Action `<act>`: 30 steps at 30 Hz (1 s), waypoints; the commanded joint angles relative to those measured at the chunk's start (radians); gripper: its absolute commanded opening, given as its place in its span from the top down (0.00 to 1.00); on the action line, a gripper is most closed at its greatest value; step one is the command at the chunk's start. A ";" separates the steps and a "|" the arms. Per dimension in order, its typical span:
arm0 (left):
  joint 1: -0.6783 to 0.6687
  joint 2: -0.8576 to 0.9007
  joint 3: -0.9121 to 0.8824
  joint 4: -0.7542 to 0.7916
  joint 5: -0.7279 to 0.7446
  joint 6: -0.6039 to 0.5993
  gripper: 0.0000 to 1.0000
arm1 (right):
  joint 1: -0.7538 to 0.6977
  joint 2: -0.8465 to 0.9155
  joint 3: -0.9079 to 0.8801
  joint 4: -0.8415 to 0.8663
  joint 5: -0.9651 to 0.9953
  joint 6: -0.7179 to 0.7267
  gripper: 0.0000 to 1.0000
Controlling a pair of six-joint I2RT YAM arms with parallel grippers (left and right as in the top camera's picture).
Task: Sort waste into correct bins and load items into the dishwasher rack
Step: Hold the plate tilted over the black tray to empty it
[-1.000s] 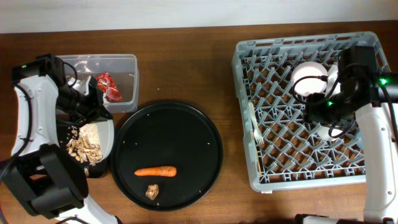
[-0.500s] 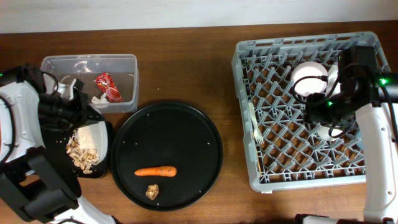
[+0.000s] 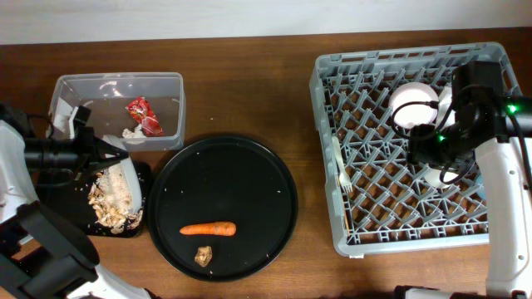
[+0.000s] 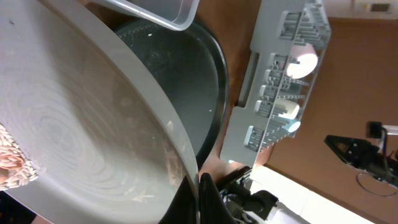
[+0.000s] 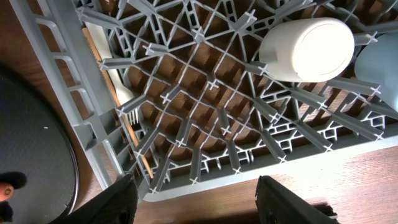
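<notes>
**Tipping scraps off the plate into the flat tray**

The left gripper [image 4: 199,185] is closed on the rim of the plate [image 3: 118,176]. The plate is tilted just left of the round tray [image 3: 249,166], above the flat tray [image 3: 73,203]. The pale scraps [image 3: 112,214] lie partly at the plate's low edge and partly in the flat tray under it. To do this well, I think the low edge should be over the flat tray and away from the round tray's rim. The tilt should grow slowly, so that crumbs slide and do not jump out, and the grip on the rim must not loosen. The carrot [image 3: 208,228] and the chunk [image 3: 204,256] lie on the round tray. The right gripper [image 5: 202,199] is open and holds nothing, above the rack [image 3: 332,166], well to the right of the round tray.
</notes>
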 commanded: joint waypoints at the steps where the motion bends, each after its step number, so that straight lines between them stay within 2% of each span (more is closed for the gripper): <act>1: 0.027 -0.034 -0.003 -0.003 0.079 0.074 1.00 | -0.002 -0.005 0.007 -0.003 0.013 0.000 0.36; 10: 0.063 -0.035 -0.006 0.002 0.095 0.071 1.00 | -0.002 -0.005 0.007 -0.007 0.013 0.000 0.36; 22: 0.100 -0.052 -0.015 -0.001 0.157 0.136 1.00 | -0.003 -0.004 0.007 -0.014 0.028 0.000 0.36; 23: 0.105 -0.051 -0.015 0.003 0.155 0.107 1.00 | -0.003 -0.004 0.007 -0.014 0.028 0.000 0.36; 30: 0.130 -0.055 -0.021 -0.021 0.199 0.113 1.00 | -0.003 -0.004 0.007 -0.014 0.028 0.000 0.36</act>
